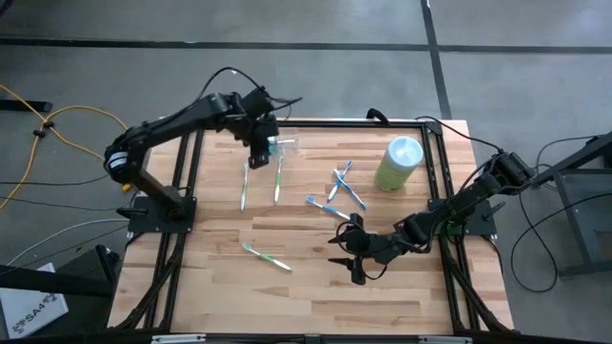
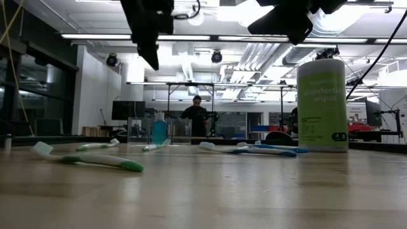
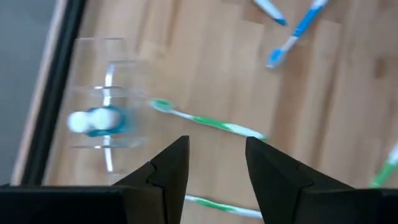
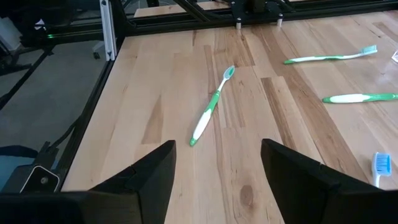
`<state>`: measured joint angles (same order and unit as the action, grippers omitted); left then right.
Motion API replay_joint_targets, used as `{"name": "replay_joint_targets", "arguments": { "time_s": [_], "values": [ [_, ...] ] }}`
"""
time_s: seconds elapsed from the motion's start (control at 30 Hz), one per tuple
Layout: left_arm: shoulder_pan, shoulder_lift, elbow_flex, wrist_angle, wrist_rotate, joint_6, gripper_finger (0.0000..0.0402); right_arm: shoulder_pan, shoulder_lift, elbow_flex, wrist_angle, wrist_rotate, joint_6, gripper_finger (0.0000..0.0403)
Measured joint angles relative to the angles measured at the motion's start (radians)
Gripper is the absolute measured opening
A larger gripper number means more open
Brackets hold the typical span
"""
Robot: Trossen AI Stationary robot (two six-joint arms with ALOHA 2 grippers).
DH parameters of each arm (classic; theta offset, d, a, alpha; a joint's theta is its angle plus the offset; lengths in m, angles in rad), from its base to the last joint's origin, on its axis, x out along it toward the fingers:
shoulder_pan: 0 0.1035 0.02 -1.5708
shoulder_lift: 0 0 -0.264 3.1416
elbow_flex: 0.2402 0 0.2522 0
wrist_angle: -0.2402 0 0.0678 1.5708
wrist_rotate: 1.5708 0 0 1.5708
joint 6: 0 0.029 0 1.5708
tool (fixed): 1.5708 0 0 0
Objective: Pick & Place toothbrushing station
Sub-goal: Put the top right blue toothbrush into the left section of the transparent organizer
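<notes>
The clear plastic holder (image 1: 285, 145) stands on the table near its far edge, with a blue-and-white item inside it. It also shows in the left wrist view (image 3: 102, 118) and the low view (image 2: 159, 130). My left gripper (image 1: 259, 151) hangs open and empty above the table, just left of the holder; its fingers (image 3: 177, 165) are apart and touch nothing. My right gripper (image 1: 350, 256) is open and empty well above the table's near middle (image 4: 217, 168), pointing toward a green toothbrush (image 4: 211, 109).
Two green toothbrushes (image 1: 244, 186) (image 1: 279, 180) lie by the holder and a third (image 1: 268, 256) lies near the front. Three blue toothbrushes (image 1: 342, 186) lie mid-table. A light green wipes canister (image 1: 400, 162) stands at the far right. A black frame (image 1: 191, 182) borders the table.
</notes>
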<state>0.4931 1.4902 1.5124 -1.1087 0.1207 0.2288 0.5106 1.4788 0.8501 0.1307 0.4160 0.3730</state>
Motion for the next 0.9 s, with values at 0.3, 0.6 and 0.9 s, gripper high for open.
{"name": "replay_joint_targets", "arguments": {
  "time_s": [0.3, 0.6, 0.9],
  "values": [
    [-0.242, -0.029, 0.000, -0.033, 0.000, -0.104, 0.0135, 0.000, 0.000, 0.000, -0.005, 0.041, 0.001, 0.0227],
    [-0.501, -0.029, -0.004, -0.041, -0.107, -0.272, 0.0100, -0.057, 0.000, 0.000, -0.160, 0.049, 0.111, 0.0227],
    [-0.695, -0.029, -0.030, -0.114, -0.347, -0.474, 0.0099, -0.150, -0.003, 0.000, -0.258, -0.051, 0.180, 0.0227]
  ]
}}
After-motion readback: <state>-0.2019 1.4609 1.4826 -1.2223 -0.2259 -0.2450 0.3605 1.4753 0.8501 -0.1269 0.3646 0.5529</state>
